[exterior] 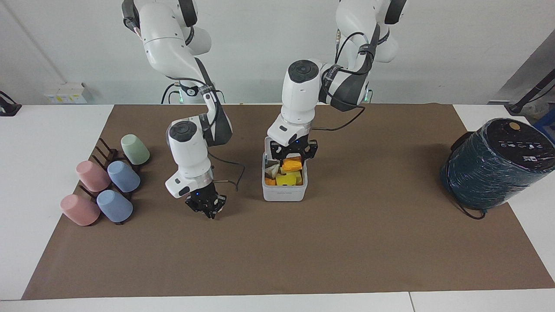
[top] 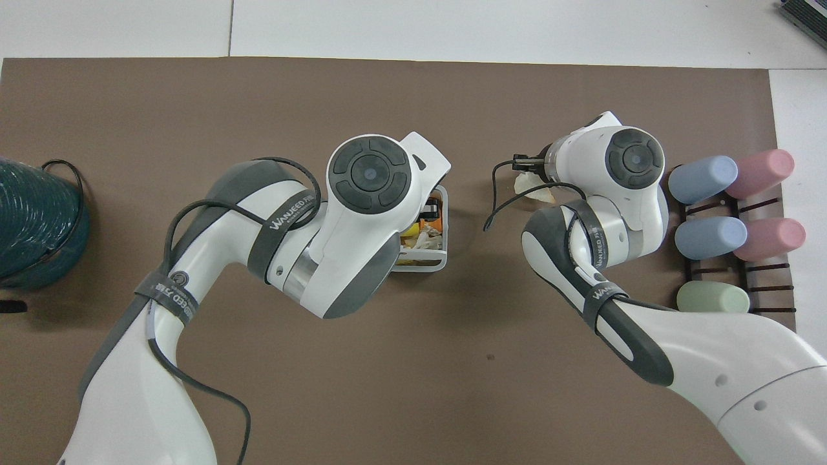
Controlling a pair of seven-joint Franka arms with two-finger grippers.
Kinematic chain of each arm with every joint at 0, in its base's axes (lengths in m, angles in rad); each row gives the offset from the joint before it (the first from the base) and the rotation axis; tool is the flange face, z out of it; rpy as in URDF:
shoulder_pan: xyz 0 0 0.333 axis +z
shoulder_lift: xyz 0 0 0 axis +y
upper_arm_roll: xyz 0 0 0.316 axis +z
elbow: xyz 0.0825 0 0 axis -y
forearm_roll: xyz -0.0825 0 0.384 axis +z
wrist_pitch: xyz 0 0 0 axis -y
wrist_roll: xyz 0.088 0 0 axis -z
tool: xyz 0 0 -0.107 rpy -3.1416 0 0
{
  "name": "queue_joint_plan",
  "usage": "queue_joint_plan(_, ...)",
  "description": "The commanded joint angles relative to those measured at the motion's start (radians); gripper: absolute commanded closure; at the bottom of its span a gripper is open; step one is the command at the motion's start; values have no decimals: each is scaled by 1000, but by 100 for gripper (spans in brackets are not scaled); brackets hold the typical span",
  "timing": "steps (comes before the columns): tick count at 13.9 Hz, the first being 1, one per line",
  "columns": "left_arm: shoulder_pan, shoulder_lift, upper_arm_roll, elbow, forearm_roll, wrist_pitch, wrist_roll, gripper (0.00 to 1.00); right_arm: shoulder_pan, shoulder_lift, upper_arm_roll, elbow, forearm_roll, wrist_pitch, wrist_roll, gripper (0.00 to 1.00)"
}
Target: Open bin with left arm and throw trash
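While the left gripper (exterior: 293,152) hangs over the open bin (exterior: 284,193) clasping an orange block (exterior: 292,164), the right gripper (exterior: 208,208) pinches a cream scrap (top: 531,187).

On my left arm, a dark strap (top: 292,215) round the forearm carries white lettering that reads roughly "WANJEED", with smaller characters after it too fine to make out; a second strap (top: 169,290) lower on the same arm shows a round emblem and more lettering I cannot read; on my right arm, a strap (top: 597,241) shows the same "WANJEED" wording, seen sideways; the black top (exterior: 520,145) of the dark teal cylinder bears a row of small white symbols, none of them legible.
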Motion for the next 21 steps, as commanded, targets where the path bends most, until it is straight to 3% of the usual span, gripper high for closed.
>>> queue_joint_plan(1,-28,-60,15,-91,-13,62,-30,34,-5,-55,5,-1,-7,-42,20,100)
queue_joint_plan(2,-28,-57,15,-86,-13,70,-35,8,-6,-66,6,5,-1,-44,20,100)
queue_joint_plan(3,-28,-55,15,-83,-13,81,-35,0,-4,-84,6,10,-1,-48,20,100)
queue_joint_plan(8,-1,-46,17,-13,-13,58,-29,0,4,-153,26,24,0,-112,26,100)
queue_joint_plan(11,109,-55,15,70,-8,-81,20,0,19,-155,49,85,0,-174,29,100)
queue_joint_plan(14,211,-57,21,179,-10,-290,225,0,77,-153,53,102,-1,-174,119,100)
queue_joint_plan(18,389,-158,29,178,-11,-387,539,0,192,-147,51,114,-15,-160,267,100)
queue_joint_plan(21,467,-213,34,151,-10,-455,732,0,272,-127,51,113,-21,-146,400,100)
